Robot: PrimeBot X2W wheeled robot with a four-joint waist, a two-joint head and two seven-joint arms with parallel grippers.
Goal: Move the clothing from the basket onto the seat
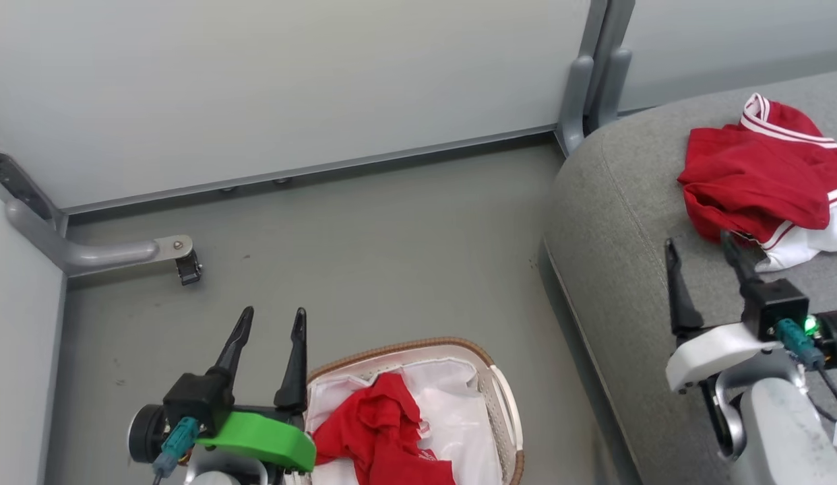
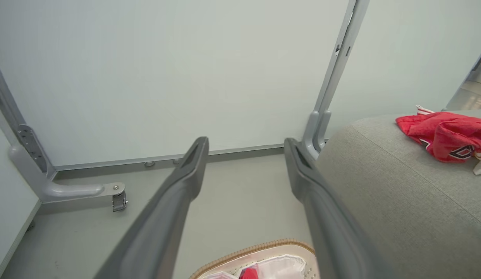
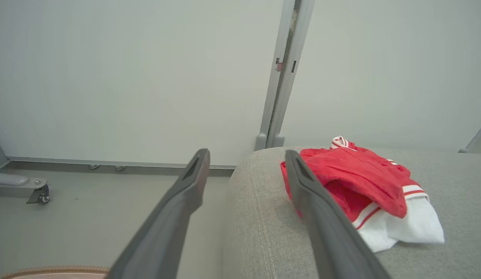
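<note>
One bright red white-trimmed fabric garment [image 1: 749, 175] is lying on the light grey upholstered seat [image 1: 614, 202] at two o'clock. Another red garment [image 1: 381, 431] is sitting in the oval cream plastic basket [image 1: 506, 404] at six. The left pincer [image 1: 273, 313] and right pincer [image 1: 698, 240] are gaping wide, empty.

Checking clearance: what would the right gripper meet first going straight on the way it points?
Most likely the red garment lying on the seat: one finger of the open right gripper lines up with its near edge. Depth is unclear; it might pass just above.
</note>
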